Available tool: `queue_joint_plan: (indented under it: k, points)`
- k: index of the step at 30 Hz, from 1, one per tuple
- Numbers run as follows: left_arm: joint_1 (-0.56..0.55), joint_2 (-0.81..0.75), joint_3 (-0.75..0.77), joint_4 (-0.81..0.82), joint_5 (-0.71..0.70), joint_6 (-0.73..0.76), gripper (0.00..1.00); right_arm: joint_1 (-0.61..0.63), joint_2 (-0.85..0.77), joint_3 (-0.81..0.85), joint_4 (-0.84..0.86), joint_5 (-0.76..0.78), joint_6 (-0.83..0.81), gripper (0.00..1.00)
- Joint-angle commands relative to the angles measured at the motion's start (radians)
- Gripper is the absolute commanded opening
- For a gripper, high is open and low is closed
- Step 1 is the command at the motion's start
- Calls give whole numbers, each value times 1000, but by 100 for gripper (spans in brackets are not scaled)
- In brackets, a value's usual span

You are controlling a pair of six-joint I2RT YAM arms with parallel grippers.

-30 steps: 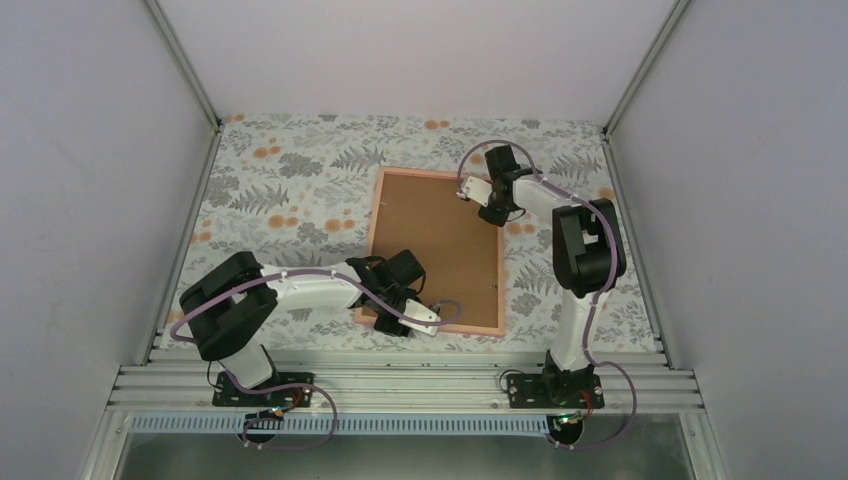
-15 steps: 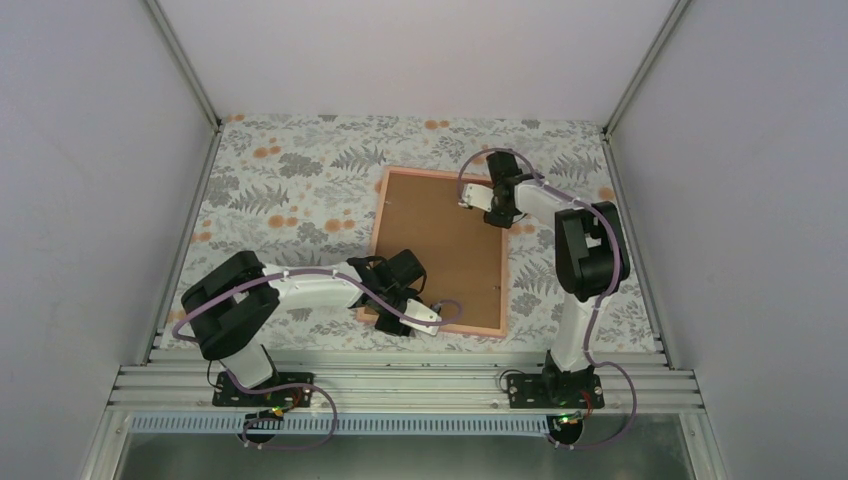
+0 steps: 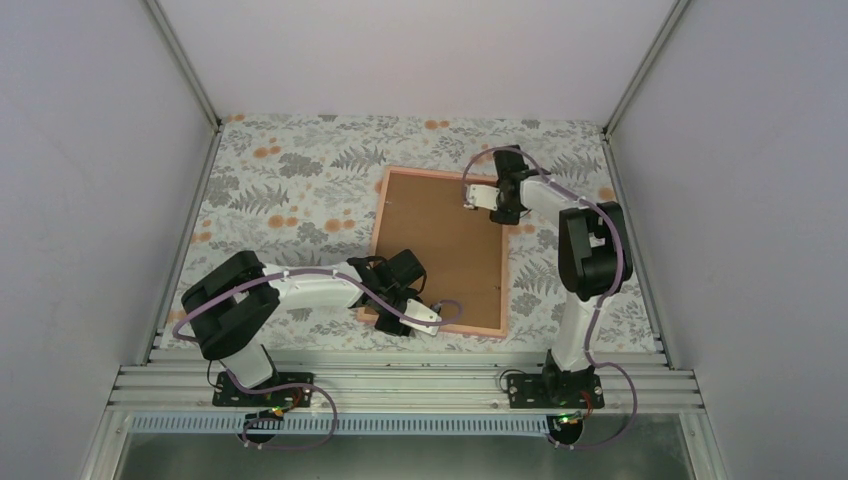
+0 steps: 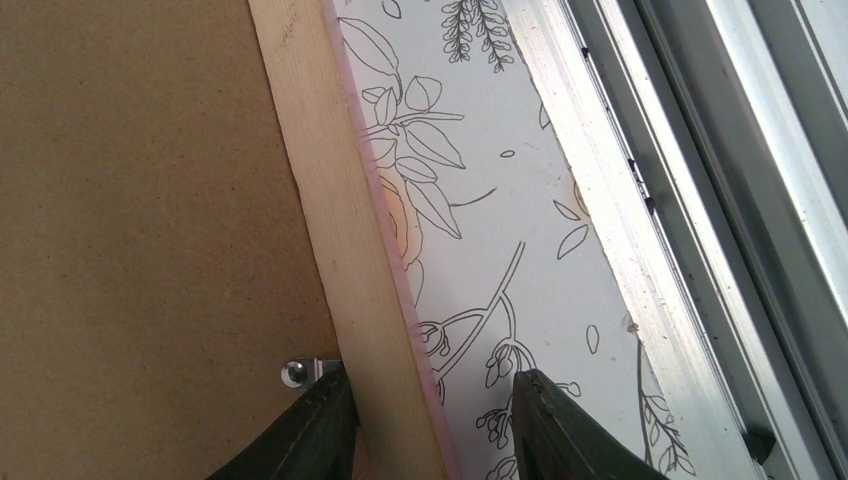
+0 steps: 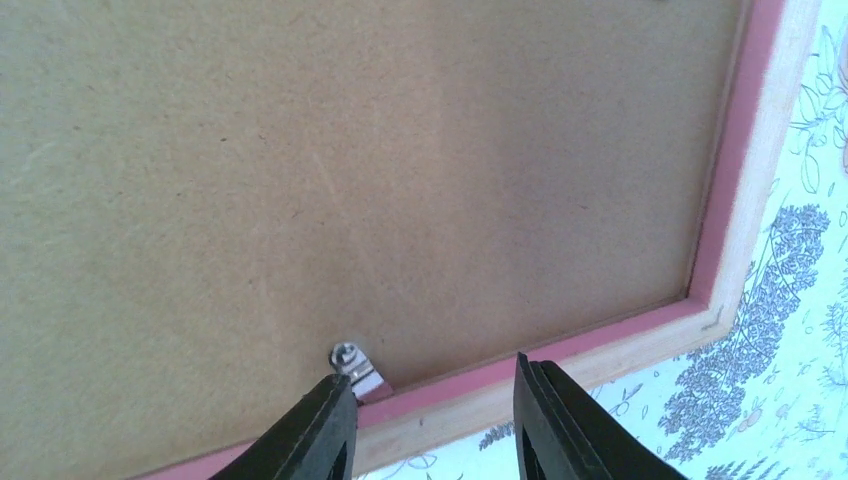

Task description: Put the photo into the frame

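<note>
Both part open; left hand (image 4: 430, 380), right hand (image 5: 432, 378) straddle frame (image 4: 335, 180) rails.

White-shelled left arm (image 3: 310, 290) and right arm (image 3: 570, 322), black joints, looping lilac cables (image 3: 176, 326)

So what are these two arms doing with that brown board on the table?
A pink frame lies face down on the flowery table, a brown backing board filling it. The left end effector is open astride the frame's near rail. The right end effector is open over a small metal clip at the far right corner. No photo shows.
</note>
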Motion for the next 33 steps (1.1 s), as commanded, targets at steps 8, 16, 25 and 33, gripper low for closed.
queue_joint_plan:
  k: [8, 16, 25, 33]
  points:
    - [14, 33, 57, -140, 54, -82, 44, -80, 71, 364, -243, -378, 291, 50]
    - [158, 11, 173, -147, 155, -192, 52, -133, 227, 474, -203, -456, 398, 60]
    - [328, 70, 237, -59, 120, -341, 53, -136, 300, 520, -146, -547, 484, 69]
    - [516, 131, 302, -26, 84, -402, 53, -109, 323, 525, -100, -534, 493, 89]
